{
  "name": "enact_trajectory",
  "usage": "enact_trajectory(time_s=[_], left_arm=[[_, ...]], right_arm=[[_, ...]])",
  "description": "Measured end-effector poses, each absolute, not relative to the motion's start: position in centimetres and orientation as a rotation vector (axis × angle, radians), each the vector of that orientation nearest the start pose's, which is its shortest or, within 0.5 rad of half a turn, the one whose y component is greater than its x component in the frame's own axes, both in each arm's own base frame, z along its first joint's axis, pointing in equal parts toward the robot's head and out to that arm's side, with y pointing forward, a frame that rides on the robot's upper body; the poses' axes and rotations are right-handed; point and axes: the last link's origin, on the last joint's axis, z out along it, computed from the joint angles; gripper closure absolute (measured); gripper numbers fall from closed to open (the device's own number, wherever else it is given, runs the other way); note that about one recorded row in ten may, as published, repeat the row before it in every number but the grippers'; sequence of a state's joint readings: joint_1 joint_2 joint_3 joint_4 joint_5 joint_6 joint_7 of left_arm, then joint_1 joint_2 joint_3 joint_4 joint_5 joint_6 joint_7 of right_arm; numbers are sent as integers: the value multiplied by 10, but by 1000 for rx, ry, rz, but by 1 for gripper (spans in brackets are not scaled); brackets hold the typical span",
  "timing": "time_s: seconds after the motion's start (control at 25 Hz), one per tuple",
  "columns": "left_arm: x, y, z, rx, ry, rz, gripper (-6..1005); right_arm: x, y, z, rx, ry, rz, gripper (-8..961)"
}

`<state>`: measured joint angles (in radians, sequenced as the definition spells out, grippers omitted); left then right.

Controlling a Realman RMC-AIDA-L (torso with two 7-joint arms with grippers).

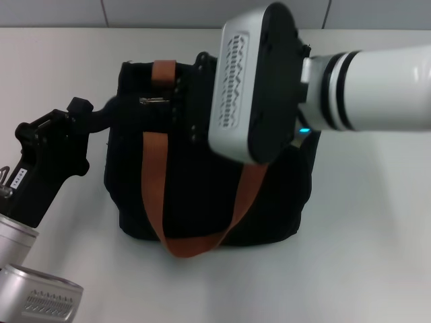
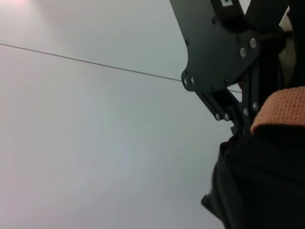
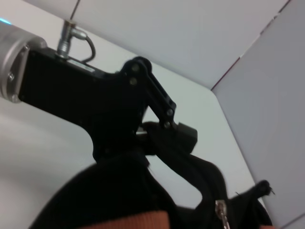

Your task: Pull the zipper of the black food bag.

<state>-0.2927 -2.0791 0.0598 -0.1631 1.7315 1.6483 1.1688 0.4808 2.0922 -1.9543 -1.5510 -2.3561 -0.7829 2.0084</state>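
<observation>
Black food bag (image 1: 202,195) sits at mid-table, and we take it as our landmark; its two orange straps (image 1: 153,182) drape over the near face.

Right arm reaches in above the bag from the bag's right side. The right gripper shows left of its wrist housing in the head view, its fingers closed at the zipper tab.

Left gripper (image 1: 108,116) is at the bag's far-left top corner, and in the right wrist view its fingers (image 3: 167,138) look narrowed onto the bag's fabric rim. We judge this a bracing hold.

Zipper (image 1: 153,101) shows as a small silver tab on the bag's top rim, just beside the left strap's upper end.

Progress: we judge the bag steadied and the tab gripped by the right gripper. We cannot tell how much of the zip line is closed. The pull itself remains.

Table (image 1: 363,256) around the bag is plain white; grey wall panels stand behind the bag.
</observation>
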Motion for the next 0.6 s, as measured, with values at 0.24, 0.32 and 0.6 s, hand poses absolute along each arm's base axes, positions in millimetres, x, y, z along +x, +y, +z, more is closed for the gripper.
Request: enact_trajectory(time_s=[0.24,0.32,0.6], left_arm=[[-305,237,-29,-1486,792,-10,944],[-305,237,-26,-1471,791,-6,944],[-307,232,-17,-1415,787,4,943]], right_arm=[[50,310,-101,-2641,-514,100,903],[46,307,-105,-2643,-531,107,903],[45,306,-106,-2631,-555,93,904]])
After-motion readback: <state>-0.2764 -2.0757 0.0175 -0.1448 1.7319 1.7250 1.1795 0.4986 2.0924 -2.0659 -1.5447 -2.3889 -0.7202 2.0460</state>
